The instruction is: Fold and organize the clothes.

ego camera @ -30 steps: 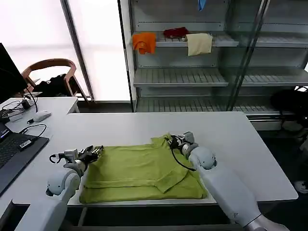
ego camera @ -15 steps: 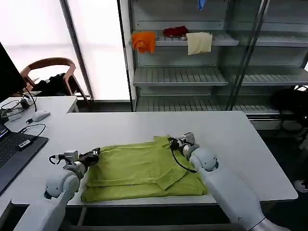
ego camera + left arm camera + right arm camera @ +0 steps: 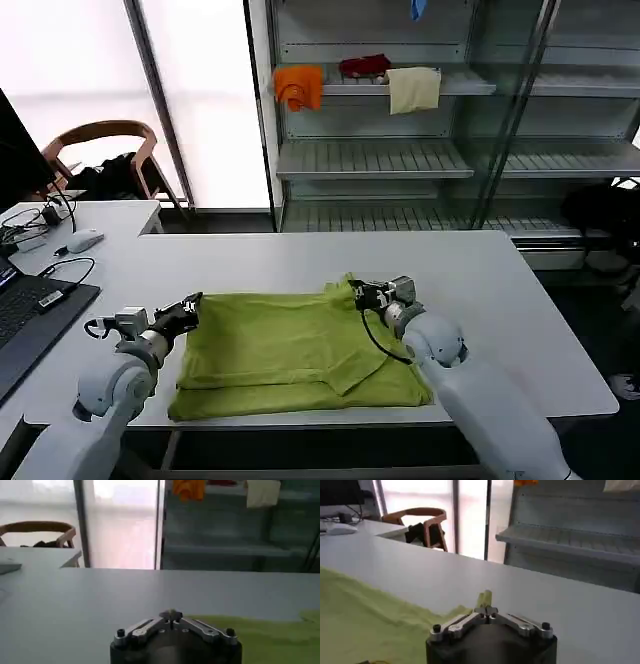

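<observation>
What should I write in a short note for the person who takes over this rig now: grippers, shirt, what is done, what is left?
Left gripper: shut, at the far left corner of the green T-shirt; whether it pinches fabric is unclear.
Right gripper: shut on a raised tip of the shirt's far right corner.
The shirt lies on the white table, near its front edge, partly folded, one flap turned over.
Left: finish the fold and tidy it.

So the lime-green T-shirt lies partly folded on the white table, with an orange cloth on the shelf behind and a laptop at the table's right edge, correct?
Not quite: the dark laptop sits at the left edge, as the head view shows. The lime-green T-shirt on the white table and the orange cloth on the shelf are right.
</observation>
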